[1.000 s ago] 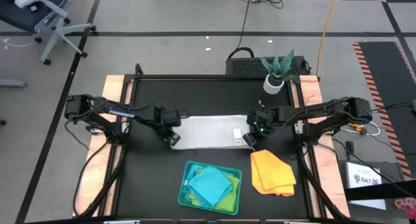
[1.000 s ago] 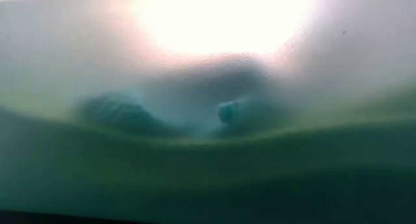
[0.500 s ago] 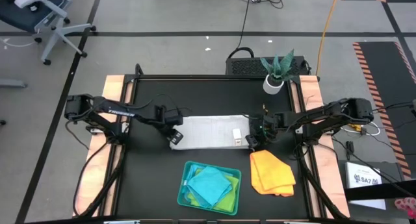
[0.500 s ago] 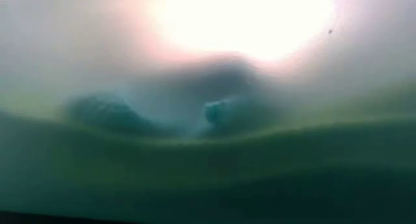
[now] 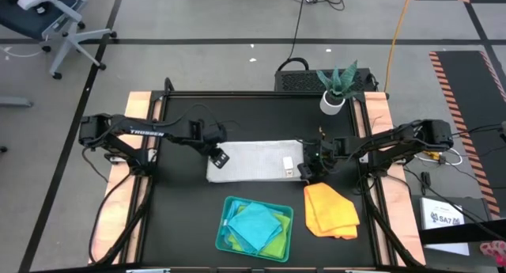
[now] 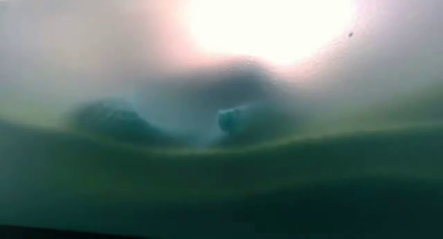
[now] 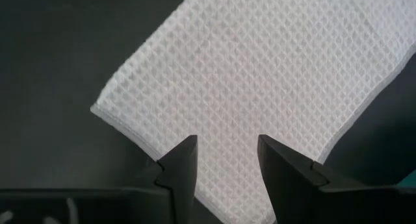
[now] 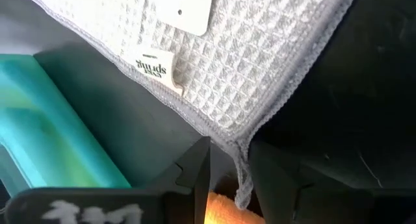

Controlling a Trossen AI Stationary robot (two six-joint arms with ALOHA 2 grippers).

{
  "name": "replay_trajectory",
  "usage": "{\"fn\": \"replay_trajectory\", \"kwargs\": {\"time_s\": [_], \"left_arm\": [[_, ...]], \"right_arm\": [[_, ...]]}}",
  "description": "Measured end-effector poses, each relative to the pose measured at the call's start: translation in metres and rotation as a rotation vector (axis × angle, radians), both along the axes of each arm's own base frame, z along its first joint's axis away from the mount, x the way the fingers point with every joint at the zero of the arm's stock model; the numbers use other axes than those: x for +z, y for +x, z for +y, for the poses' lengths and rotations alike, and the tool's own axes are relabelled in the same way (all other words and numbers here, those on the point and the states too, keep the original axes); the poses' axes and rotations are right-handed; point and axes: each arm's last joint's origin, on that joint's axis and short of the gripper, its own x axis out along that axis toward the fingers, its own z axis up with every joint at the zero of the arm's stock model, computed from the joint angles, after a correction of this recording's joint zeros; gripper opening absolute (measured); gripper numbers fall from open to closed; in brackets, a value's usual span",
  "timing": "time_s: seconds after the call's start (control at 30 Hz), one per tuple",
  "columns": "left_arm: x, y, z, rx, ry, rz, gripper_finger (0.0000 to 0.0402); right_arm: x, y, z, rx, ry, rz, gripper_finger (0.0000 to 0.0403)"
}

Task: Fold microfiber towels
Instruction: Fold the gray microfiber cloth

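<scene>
High view is showing a pale grey-white towel [image 5: 254,161] lying flat as a folded strip in the middle of the black table [image 5: 182,218], with a gripper at each short end. The left gripper [image 5: 218,157] is hovering over the strip's left end; in the left wrist view its two dark fingers [image 7: 179,169] are standing apart with the waffle weave [image 7: 260,74] showing between them, and nothing is being pinched. The right gripper [image 5: 306,169] is sitting at the strip's right end, at the corner nearer the front edge of the table. In the right wrist view its fingers [image 8: 195,169] are standing either side of that hemmed corner [image 8: 242,149], which is drooping into the gap, but whether they are actually clamping it is not something I can tell. A small label and a white tag are lying on the cloth near that corner. A yellow-orange towel [image 5: 330,211] is lying folded just in front of the right gripper. A teal tray [image 5: 223,225] is sitting near the front edge, holding a turquoise towel [image 5: 257,224] on top of a lime green one [image 5: 273,245]. A potted plant [image 5: 335,89] is standing at the back right corner. The low view is giving only a green blur.
</scene>
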Motion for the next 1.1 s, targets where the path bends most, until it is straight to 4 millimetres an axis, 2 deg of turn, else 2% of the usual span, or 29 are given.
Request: {"fn": "replay_trajectory", "kwargs": {"time_s": [0.17,0.47,0.6,0.8,1.1], "left_arm": [[0.000,0.000,0.001,-0.006,0.011,0.004,0.0161],[0.000,0.000,0.001,-0.010,0.030,0.006,0.0161],[0.001,0.001,0.008,-0.013,0.075,-0.018,0.0161],[0.003,0.003,0.019,-0.012,0.101,-0.058,0.0161],[0.003,0.003,0.020,-0.026,0.075,-0.064,0.0161]], "right_arm": [[0.002,0.005,-0.002,-0.028,-0.042,-0.058,0.0100],[0.003,0.005,-0.006,-0.070,-0.051,-0.058,0.0098],[0.003,0.005,-0.006,-0.069,-0.049,-0.059,0.0077],[0.003,0.006,-0.006,-0.076,-0.076,-0.060,0.0008],[0.005,0.006,-0.007,-0.107,-0.079,-0.066,0.0003]]}}
